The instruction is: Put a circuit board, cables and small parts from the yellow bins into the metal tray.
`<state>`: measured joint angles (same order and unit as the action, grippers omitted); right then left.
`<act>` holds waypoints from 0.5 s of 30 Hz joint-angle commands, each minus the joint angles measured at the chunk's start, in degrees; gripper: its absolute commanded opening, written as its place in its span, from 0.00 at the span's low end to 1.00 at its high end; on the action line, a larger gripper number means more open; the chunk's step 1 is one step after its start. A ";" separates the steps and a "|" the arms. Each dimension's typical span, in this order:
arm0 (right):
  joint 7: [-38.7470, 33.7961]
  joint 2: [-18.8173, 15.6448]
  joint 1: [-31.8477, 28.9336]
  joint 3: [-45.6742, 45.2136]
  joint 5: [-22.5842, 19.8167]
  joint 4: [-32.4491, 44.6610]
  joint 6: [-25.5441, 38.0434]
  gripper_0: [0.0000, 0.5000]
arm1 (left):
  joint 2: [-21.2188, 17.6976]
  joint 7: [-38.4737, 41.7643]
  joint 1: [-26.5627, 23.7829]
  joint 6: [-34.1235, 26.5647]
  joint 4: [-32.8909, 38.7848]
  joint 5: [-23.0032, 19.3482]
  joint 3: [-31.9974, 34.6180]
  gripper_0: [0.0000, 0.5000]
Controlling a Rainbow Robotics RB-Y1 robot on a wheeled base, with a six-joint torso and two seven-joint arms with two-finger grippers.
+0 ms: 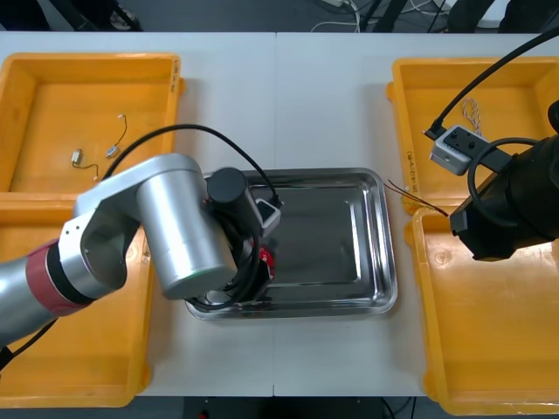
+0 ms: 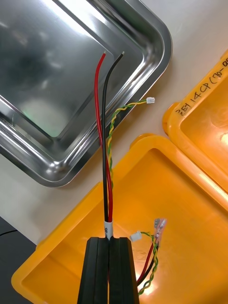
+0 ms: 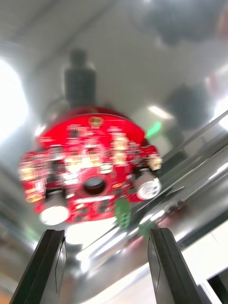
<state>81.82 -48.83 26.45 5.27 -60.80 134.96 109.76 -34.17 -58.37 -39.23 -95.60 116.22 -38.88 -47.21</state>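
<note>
A round red circuit board (image 3: 90,175) lies on the shiny floor of the metal tray (image 1: 349,218), just past my left gripper (image 3: 107,232), whose fingers stand open and apart on either side. From the front the board (image 1: 265,260) shows at the tray's left end, under the left arm. My right gripper (image 2: 111,242) is shut on a cable (image 2: 106,142) of red, black and twisted yellow wires, held over the near right yellow bin (image 2: 180,199). The cable's free ends reach across the tray's rim (image 2: 156,61). From the front the cable (image 1: 410,194) pokes out beside the right arm.
The far left bin (image 1: 52,70) holds small metal parts (image 1: 77,158) and a thin cable (image 1: 119,135). A twisted cable (image 1: 472,112) lies in the far right bin. The near left bin (image 1: 79,367) sits under the left arm. Bare table runs between bins and tray.
</note>
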 commanded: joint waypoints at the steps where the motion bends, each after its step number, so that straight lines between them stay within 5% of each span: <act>1: -0.17 1.10 1.85 1.50 -0.64 0.40 0.24 0.00 | -1.08 0.10 -3.39 -4.25 3.93 -3.22 6.34 1.00; 8: 0.10 1.89 4.84 8.62 2.26 0.40 0.24 0.00 | -2.75 -0.87 -4.98 -8.29 4.10 -6.47 13.55 1.00; 15: 0.45 6.37 9.15 15.39 4.55 -1.89 0.24 0.00 | -6.18 -2.54 -5.06 -9.43 3.40 -10.34 20.58 1.00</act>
<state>81.82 -45.42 31.67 17.43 -57.00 134.32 109.77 -37.03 -58.37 -41.80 -103.95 118.35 -47.39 -30.85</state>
